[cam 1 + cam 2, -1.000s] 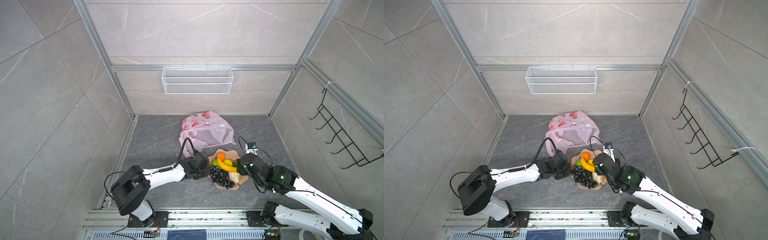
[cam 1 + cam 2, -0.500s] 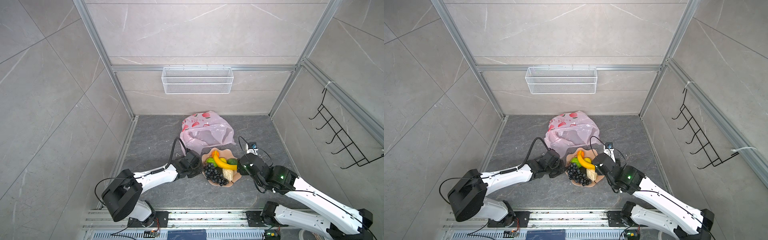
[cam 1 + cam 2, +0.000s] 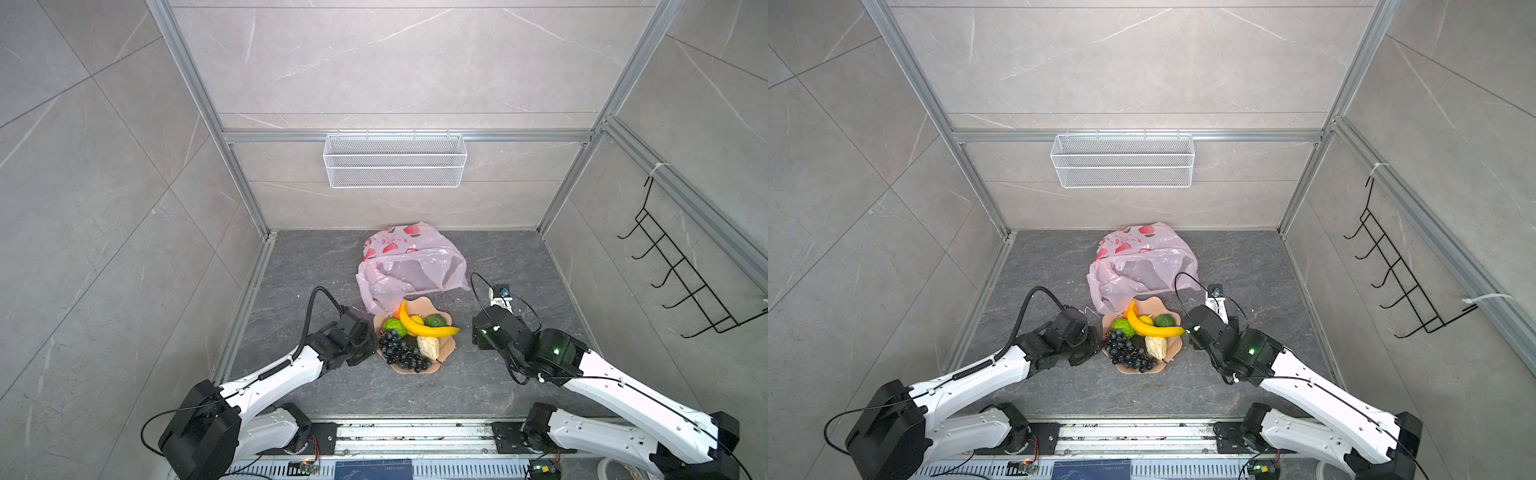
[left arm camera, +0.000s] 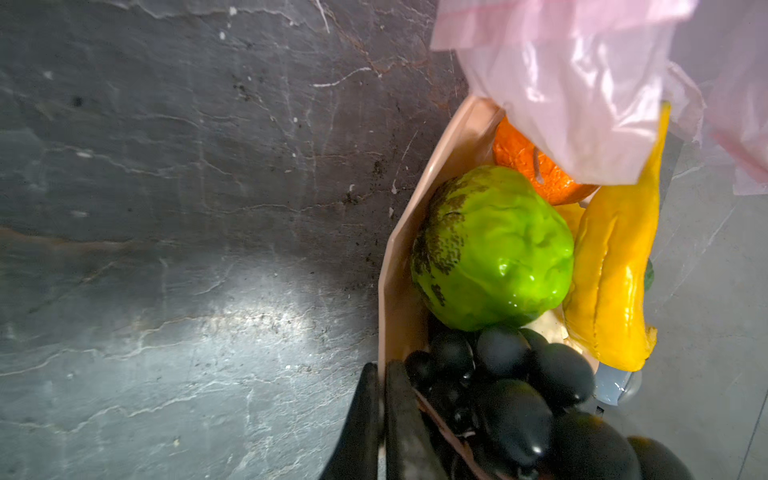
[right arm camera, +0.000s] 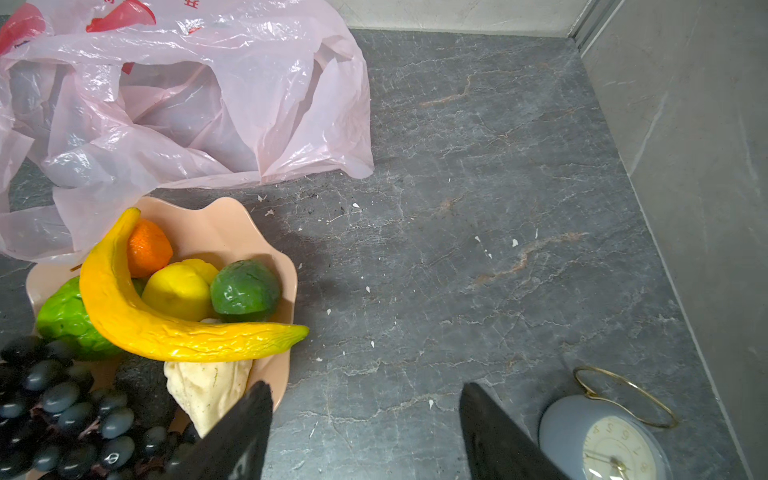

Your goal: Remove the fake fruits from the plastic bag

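The fake fruits lie heaped on a peach scalloped plate (image 3: 448, 351): a yellow banana (image 3: 419, 328), a dark grape bunch (image 3: 401, 355), an orange (image 5: 147, 249), green round fruits (image 4: 494, 249), and a cream lumpy piece (image 5: 203, 390). Behind the plate lies the pink plastic bag (image 3: 411, 266) (image 3: 1142, 266), crumpled, its front edge draped over the plate's back rim. My left gripper (image 4: 380, 370) is shut on the plate's left rim beside the grapes. Right of the plate, my right gripper (image 5: 365, 390) stands open over bare floor.
A pale blue alarm clock (image 5: 611, 440) with a gold handle stands on the floor close by the right gripper. A white wire basket (image 3: 395, 160) hangs on the back wall and a black hook rack (image 3: 681, 282) on the right wall. Tiled walls enclose the stone floor.
The left gripper has dragged the plate of fruit leftward, away from the right gripper. The right arm has not moved.
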Action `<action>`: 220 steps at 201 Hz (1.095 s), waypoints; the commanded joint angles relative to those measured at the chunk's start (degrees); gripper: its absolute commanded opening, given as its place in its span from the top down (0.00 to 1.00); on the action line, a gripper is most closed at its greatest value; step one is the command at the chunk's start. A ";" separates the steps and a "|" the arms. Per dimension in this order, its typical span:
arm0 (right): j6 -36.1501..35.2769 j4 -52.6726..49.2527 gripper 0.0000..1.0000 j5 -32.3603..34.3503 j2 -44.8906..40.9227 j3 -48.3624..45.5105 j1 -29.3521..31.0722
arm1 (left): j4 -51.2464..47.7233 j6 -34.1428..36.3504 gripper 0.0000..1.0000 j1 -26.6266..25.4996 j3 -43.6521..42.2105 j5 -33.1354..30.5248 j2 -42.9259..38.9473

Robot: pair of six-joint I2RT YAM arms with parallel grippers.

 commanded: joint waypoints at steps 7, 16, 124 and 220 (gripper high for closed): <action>0.83 -1.49 0.26 1.23 0.55 2.29 0.03 | -3.43 2.81 0.82 0.43 0.52 -1.78 -0.04; 0.83 -1.67 0.26 1.25 0.55 2.43 0.14 | -3.60 3.07 0.75 0.45 0.77 -1.75 -0.01; -2.89 -5.19 0.13 2.28 -0.49 5.59 -13.10 | -23.42 13.98 0.38 0.54 8.63 -15.66 -14.24; -13.42 26.82 0.00 -16.56 13.40 -5.24 -47.62 | 0.07 44.79 0.03 17.39 6.70 -46.93 -5.25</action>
